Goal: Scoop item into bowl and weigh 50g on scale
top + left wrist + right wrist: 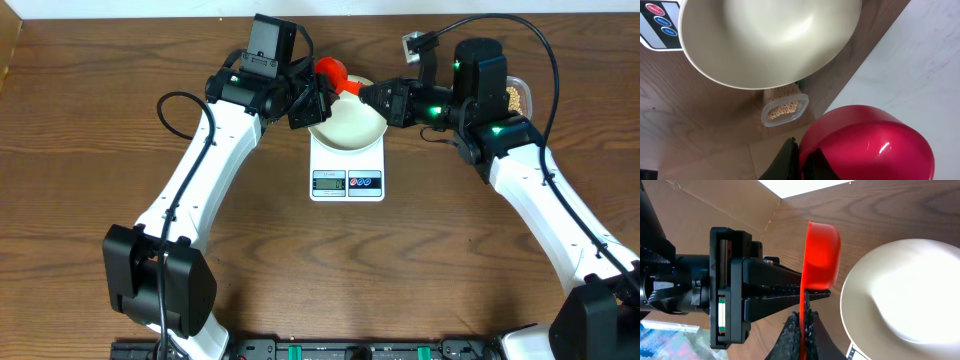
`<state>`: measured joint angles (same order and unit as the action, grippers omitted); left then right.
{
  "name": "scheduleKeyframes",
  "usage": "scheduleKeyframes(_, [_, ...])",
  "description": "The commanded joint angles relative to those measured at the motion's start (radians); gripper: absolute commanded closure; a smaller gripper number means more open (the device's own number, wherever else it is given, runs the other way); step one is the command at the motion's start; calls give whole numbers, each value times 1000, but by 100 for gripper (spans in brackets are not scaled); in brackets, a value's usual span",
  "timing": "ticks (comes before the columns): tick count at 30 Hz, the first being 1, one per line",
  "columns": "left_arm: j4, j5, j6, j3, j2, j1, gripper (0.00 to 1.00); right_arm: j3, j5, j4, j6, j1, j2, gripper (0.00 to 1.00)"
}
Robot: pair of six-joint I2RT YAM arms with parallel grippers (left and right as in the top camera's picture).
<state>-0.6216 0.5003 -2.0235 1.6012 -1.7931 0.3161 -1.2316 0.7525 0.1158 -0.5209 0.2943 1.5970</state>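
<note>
1. The right gripper (800, 327) is closed tight on the handle end of the red scoop (821, 255). The thin red strip is pinched between its dark fingers.
2. The left gripper (314, 96) clamps the same handle nearer the cup. Its black fingers meet it from the opposite side, so both arms hold the scoop at once.
3. The scoop's cup hangs just beyond the far rim of the bowl (348, 125), near the far edge of the tabletop (430, 270).
4. The white bowl sits on the scale (347, 183). The scale stands midway along the tabletop, toward the far edge, with its display and buttons facing the near edge.
5. The beans (516, 97) lie in a clear tub (764, 114) by the far edge, toward the right corner. The tub is well apart from the bowl and partly hidden by the right arm.
</note>
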Motion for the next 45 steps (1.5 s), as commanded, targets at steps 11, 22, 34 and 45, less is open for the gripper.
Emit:
scheduleKeyframes(11, [-7,13,30,19,14,0,89,-21,5,-12,13,5,1,99])
scheduleKeyframes(22, [-6,12,34,19,14,0,51,-21,-21,-23,-26,-47,1,99])
scheduleKeyframes(34, [60,5,470,19,14,-3,51,-21,-20,-49,-50,-157,1,99])
scheduleKeyframes(45, [67,12,1199,19,61,-24,59,-21,-13,-48,-50,-299,1,99])
